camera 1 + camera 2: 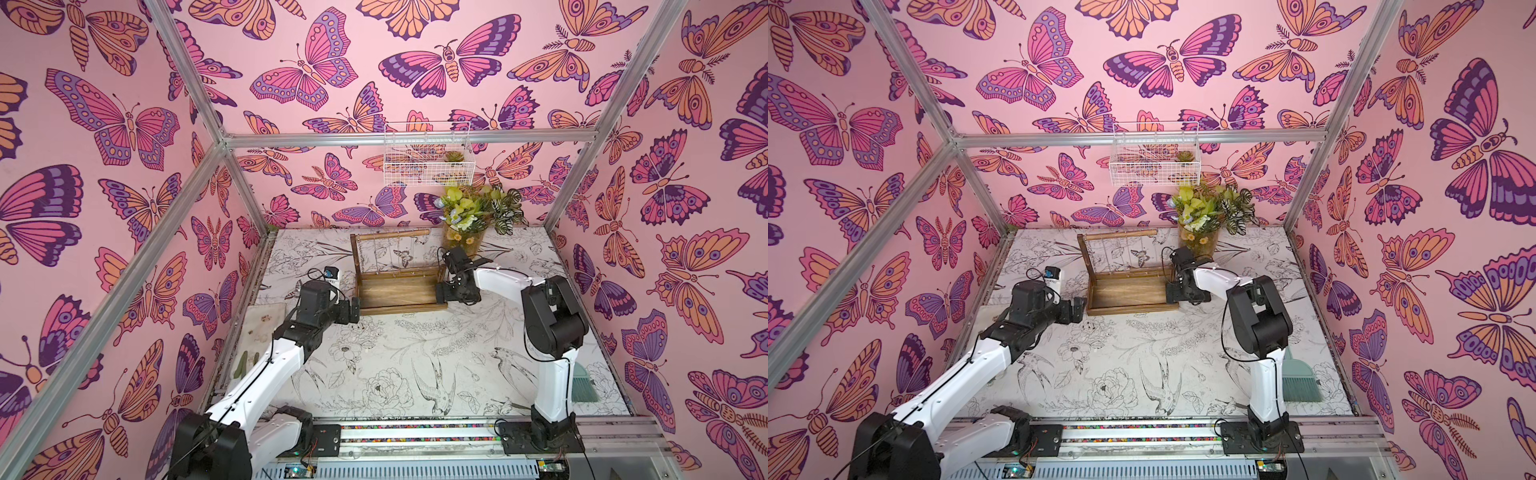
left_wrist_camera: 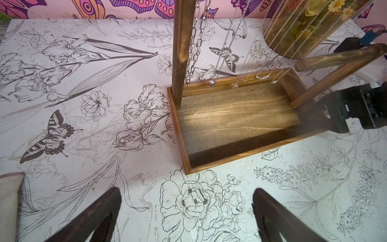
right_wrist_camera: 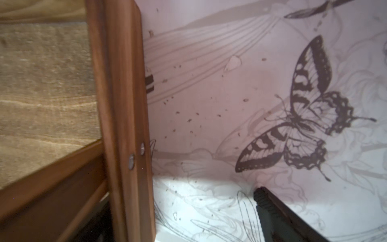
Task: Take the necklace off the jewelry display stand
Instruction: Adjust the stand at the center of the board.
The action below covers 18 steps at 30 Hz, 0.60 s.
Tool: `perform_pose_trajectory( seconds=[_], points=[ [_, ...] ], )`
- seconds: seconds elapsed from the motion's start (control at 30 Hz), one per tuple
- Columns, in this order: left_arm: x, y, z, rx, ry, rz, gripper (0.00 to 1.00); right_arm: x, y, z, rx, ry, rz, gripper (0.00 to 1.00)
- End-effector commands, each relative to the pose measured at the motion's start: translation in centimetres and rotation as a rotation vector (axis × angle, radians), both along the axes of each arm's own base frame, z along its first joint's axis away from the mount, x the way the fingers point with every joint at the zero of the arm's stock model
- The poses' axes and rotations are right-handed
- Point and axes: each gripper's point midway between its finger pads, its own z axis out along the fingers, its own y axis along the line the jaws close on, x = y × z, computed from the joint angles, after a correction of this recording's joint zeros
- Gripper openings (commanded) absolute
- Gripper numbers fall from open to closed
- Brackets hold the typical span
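Rear centre of the surface: the jewelry display stand (image 1: 401,309) (image 1: 1125,293) is standing upright on the flower-printed surface (image 1: 415,374), its tray base facing the arms and its round top bar (image 1: 390,235) held by the left upright only, its right end free.
Necklaces: a chunky link chain (image 2: 195,42) is hanging from the top bar just beside the left upright. Several thin necklaces (image 2: 230,52) are hanging in a row next to it, their pendants dangling near the tray's back edge.
Left side: the left hand (image 1: 354,309) (image 1: 1077,309) is hovering just off the tray's front left corner, its fingers (image 2: 100,213) standing wide apart over the bare surface.
Right side: the right hand (image 1: 444,291) (image 1: 1170,293) is sitting low against the stand's right end, spread wide and straddling the right upright (image 3: 121,104). One finger (image 3: 270,209) is standing clear of the wood. The other is mostly hiding behind it, so contact cannot be told.
Behind the stand: a glass vase of flowers (image 1: 465,241) is standing near its right rear corner. A white wire basket (image 1: 428,174) is hanging on the back wall above, holding a small succulent (image 1: 454,156).
Right edge: a teal hand broom (image 1: 1302,378) is lying beside the right arm.
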Motion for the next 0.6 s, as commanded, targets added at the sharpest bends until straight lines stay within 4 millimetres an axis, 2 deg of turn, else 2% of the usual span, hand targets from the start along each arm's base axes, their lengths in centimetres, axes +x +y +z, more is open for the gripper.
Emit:
perform_pose_trajectory(
  seconds=[0.0,0.4,0.57],
  points=[
    [-0.7,0.1,-0.9,0.018,0.02,-0.004,1.0,-0.5,-0.5,0.9,-0.019,-0.012,-0.016,0.99],
    [-0.6,-0.3,-0.7,0.024,0.018,-0.017,1.0,0.8,0.1,5.1,0.047,-0.154,-0.024,0.99],
    [-0.6,-0.3,-0.6,0.028,0.016,-0.02,1.0,0.4,0.4,6.0,0.06,-0.135,-0.011,0.99]
  ],
)
